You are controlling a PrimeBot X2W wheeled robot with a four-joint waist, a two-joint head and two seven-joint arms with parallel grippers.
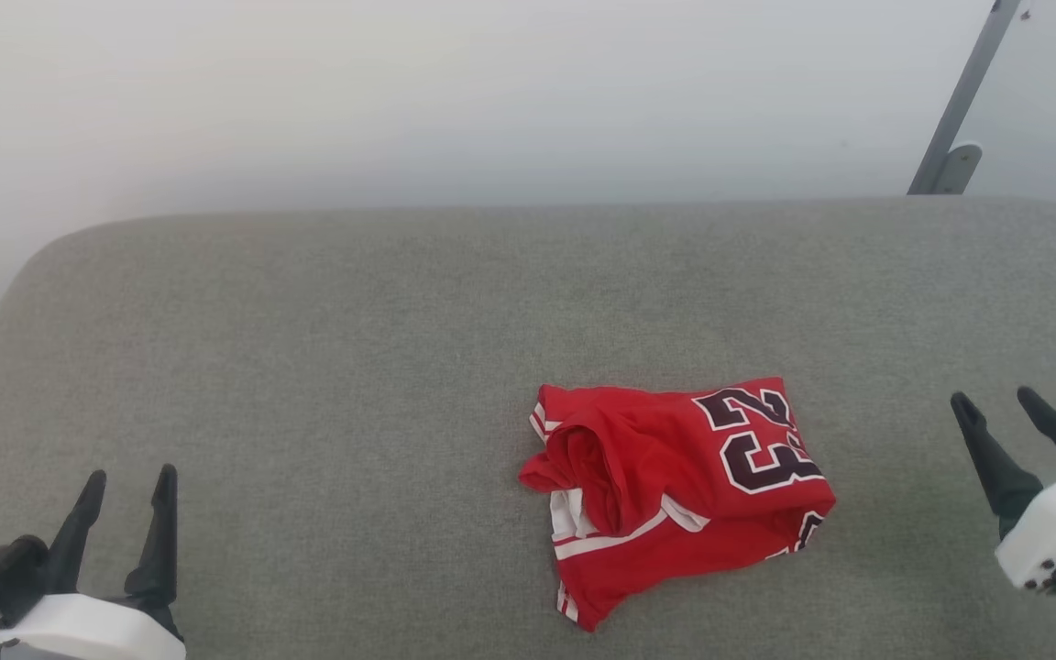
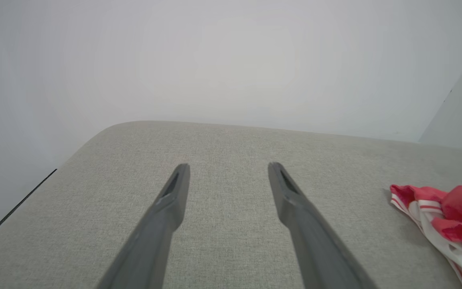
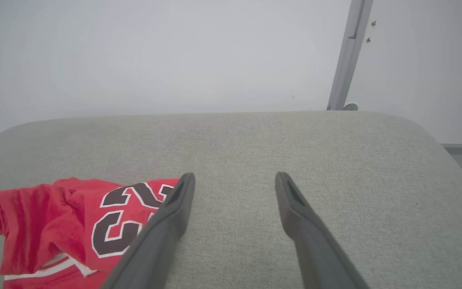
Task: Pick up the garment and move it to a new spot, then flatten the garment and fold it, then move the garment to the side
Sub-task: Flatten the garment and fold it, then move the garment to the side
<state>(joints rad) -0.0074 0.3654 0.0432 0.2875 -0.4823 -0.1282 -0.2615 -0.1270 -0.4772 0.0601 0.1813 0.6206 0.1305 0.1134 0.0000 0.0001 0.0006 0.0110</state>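
Observation:
The garment (image 1: 675, 490), a red jersey with white striped trim and dark numerals outlined in white, lies crumpled in a loose bundle on the grey cushioned surface (image 1: 354, 348), a little right of centre. My left gripper (image 1: 129, 486) is open at the lower left, far from the cloth, with nothing between its fingers. My right gripper (image 1: 1000, 401) is open at the right edge, apart from the jersey. In the left wrist view the garment (image 2: 447, 218) shows at the right edge beyond my left gripper (image 2: 228, 168). The right wrist view has the garment (image 3: 78, 224) at lower left of my right gripper (image 3: 235, 178).
A pale wall rises behind the surface. A grey metal post (image 1: 963, 101) with a foot stands at the back right, also the grey post (image 3: 349, 56) in the right wrist view. The surface's rounded corners fall away at the far left and far right.

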